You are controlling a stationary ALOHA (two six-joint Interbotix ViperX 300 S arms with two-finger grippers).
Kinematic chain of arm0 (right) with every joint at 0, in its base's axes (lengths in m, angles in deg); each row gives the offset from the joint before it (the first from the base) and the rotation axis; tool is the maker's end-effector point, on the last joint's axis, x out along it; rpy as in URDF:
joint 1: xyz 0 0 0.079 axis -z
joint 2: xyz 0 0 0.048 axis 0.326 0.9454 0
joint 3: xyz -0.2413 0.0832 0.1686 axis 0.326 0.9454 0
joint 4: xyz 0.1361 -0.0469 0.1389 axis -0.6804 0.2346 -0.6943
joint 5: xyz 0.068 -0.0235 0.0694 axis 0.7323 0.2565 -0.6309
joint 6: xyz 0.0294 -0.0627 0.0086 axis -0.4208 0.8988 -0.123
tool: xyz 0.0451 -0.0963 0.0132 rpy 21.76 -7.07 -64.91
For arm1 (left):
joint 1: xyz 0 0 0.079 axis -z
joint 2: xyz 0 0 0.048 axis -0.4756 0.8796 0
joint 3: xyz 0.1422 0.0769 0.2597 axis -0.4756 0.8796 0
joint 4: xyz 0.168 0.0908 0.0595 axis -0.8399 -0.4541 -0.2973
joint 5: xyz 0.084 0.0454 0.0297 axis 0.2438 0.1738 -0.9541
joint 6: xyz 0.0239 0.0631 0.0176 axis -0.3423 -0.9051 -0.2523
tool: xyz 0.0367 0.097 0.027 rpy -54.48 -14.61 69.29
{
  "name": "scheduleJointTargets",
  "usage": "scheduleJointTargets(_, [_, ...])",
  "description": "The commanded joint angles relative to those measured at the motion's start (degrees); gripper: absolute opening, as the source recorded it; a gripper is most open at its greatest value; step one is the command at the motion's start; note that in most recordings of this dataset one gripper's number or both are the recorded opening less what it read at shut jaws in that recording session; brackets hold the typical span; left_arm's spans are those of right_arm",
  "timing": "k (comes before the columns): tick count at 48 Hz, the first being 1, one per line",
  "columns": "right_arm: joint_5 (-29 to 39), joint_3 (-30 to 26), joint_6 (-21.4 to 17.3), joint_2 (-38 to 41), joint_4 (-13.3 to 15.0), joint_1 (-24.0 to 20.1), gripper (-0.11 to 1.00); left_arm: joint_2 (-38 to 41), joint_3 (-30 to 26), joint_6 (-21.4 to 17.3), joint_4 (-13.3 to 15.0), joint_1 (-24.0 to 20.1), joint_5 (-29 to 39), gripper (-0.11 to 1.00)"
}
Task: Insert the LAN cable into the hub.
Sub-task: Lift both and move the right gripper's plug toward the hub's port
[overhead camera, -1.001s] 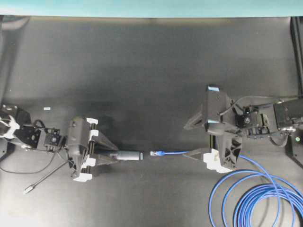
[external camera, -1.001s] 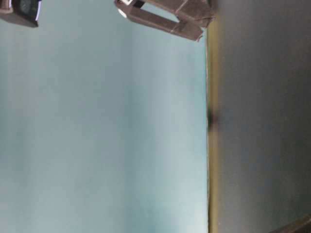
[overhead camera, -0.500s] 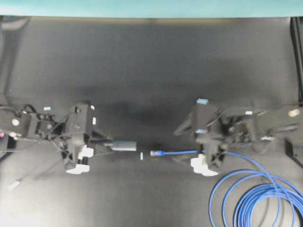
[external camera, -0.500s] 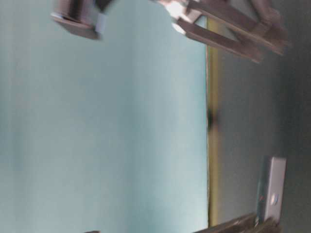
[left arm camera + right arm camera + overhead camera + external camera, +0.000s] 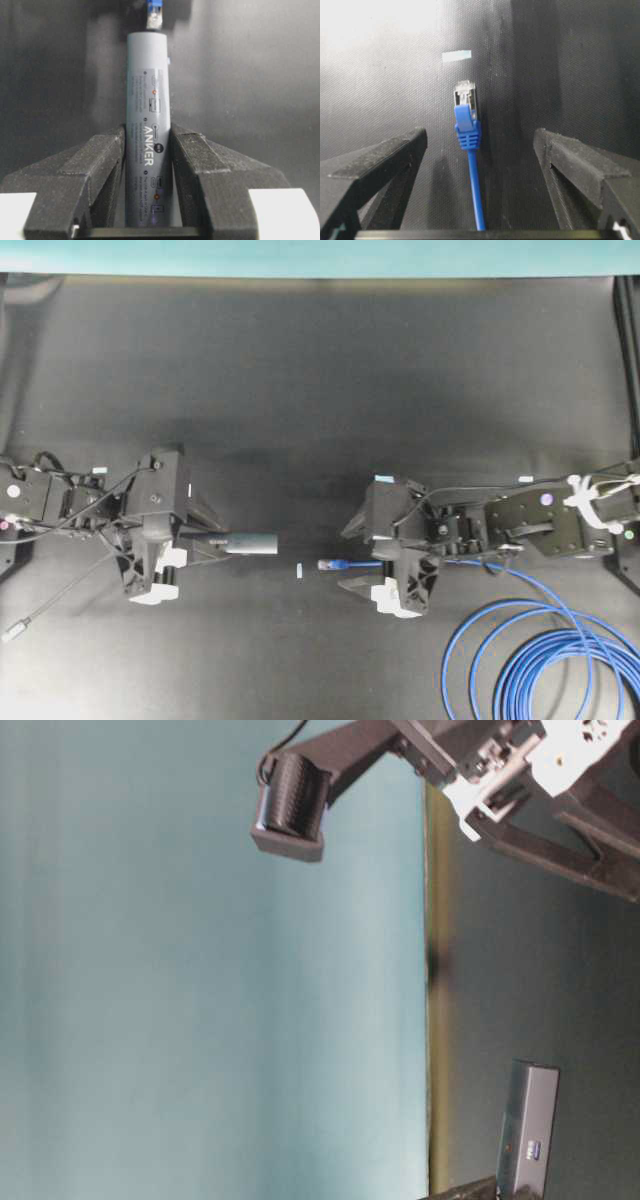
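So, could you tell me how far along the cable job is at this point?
Done: the left tool is shut on the hub, holding it off the mat. In hand: the right tool is open, straddling the LAN cable, whose plug lies on the mat ungripped. Left: grasping the plug, closing the gap to the hub's end, and inserting it.

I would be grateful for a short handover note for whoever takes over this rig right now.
Left hand: shut on the hub, held level, free end facing the cable.
Right hand: open, straddling the LAN cable, not gripping it.
Cable plug lies on the table, pointing at the hub across a gap; a small white scrap sits between them. Coils lie at lower right.
Done: hub grasped.
Left: grasp the cable near the plug, align, insert.
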Motion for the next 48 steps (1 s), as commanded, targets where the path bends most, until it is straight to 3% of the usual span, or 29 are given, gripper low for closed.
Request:
scheduleJointTargets(1, [-0.3, -0.9, 0.4, 0.9, 0.0, -0.4, 0.83, -0.7, -1.0, 0.1, -0.2, 0.1, -0.2, 0.28])
scheduleJointTargets(11, [-0.1, -0.7, 0.3, 0.9, 0.1, -0.4, 0.74, -0.7, -0.9, 0.1, -0.2, 0.1, -0.2, 0.28])
scheduleJointTargets(19, [0.4, -0.9, 0.5, 1.4, 0.1, -0.8, 0.59, -0.7, -0.9, 0.1, -0.2, 0.1, -0.2, 0.28])
scheduleJointTargets(28, [1.6, -0.7, -0.2, 1.2, 0.1, -1.4, 0.12, -0.7, -1.0, 0.1, -0.2, 0.1, -0.2, 0.28])
scheduleJointTargets(40, [2.5, -1.6, -1.1, -1.7, -0.3, -1.1, 0.13, -0.8, -1.8, 0.0, -0.2, 0.2, -0.1, 0.28])
scheduleJointTargets(48, [9.2, -3.3, -1.7, -6.8, -0.3, -0.8, 0.13, -0.4, -4.0, -1.0, -0.2, 0.2, 3.7, 0.28])
